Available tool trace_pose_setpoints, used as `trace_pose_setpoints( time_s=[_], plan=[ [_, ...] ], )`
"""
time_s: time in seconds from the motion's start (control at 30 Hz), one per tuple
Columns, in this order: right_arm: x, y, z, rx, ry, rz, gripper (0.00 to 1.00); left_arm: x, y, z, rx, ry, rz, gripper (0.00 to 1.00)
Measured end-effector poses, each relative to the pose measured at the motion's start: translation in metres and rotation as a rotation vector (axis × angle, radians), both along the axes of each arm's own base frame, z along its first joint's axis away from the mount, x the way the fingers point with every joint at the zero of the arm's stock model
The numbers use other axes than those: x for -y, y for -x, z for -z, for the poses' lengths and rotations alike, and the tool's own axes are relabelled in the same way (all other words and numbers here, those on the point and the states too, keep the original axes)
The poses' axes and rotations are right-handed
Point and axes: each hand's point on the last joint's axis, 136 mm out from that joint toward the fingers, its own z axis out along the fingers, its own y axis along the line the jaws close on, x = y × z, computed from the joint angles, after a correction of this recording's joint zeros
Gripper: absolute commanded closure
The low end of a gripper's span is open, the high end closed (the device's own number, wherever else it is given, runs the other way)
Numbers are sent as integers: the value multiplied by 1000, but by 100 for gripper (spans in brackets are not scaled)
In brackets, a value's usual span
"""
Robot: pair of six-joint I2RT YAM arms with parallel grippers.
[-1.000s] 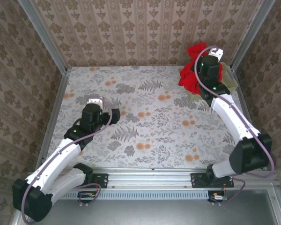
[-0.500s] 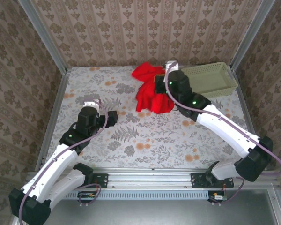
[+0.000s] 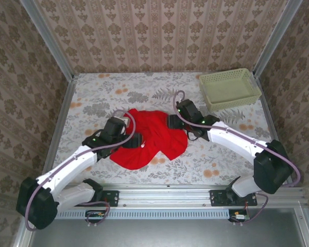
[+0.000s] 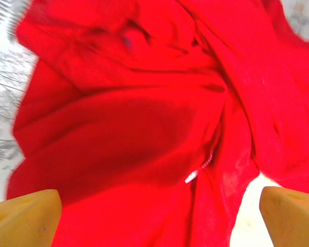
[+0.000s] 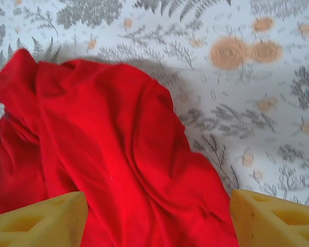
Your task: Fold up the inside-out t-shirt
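The plain bright red soft cloth t-shirt (image 3: 153, 140) lies in a rumpled heap on the floral-patterned worktop (image 3: 92, 95), about midway between the left and right edges and a little toward the near edge. In the left wrist view a small white tag (image 4: 191, 177) shows along one of its seams.

The left gripper (image 3: 137, 140) is over the left part of the shirt. Its 2 yellow fingers (image 4: 26, 216) are spread wide, with red cloth below and nothing pinched. The right gripper (image 3: 171, 122) is at the shirt's far right edge. Its 2 yellow fingers (image 5: 41, 218) are also spread apart and grip no cloth. I cannot tell whether either gripper touches the fabric.

A pale green slatted plastic basket (image 3: 227, 87) stands in the far right corner, well apart from the shirt.
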Motion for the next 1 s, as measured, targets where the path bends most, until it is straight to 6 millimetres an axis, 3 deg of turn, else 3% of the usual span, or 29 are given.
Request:
trace_pose_setpoints(
  time_s=[0.07, 0.27, 0.4, 0.57, 0.7, 0.83, 0.93, 1.0],
  plan=[
    [1, 10, 9, -25, -12, -13, 26, 6, 5, 10, -26, -31, 22, 2],
    [-10, 47, 59, -150, -26, -65, 26, 3, 7, 40, -101, -102, -8, 6],
    [-30, 60, 86, -210, -20, -108, 28, 2, 7, 56, -140, -129, -24, 12],
    [-58, 74, 109, -267, 4, -167, 39, 4, 4, 75, -186, -142, -42, 22],
    [-67, 71, 117, -279, 22, -159, 59, 6, 1, 89, -216, -148, -45, 31],
    [-59, 66, 120, -266, 60, -117, 88, 5, -2, 97, -234, -148, -57, 53],
    [-49, 64, 117, -249, 97, -89, 99, 2, -8, 95, -232, -136, -74, 70],
    [-40, 62, 106, -226, 102, -71, 100, -3, -12, 94, -230, -133, -89, 81]
  ],
)
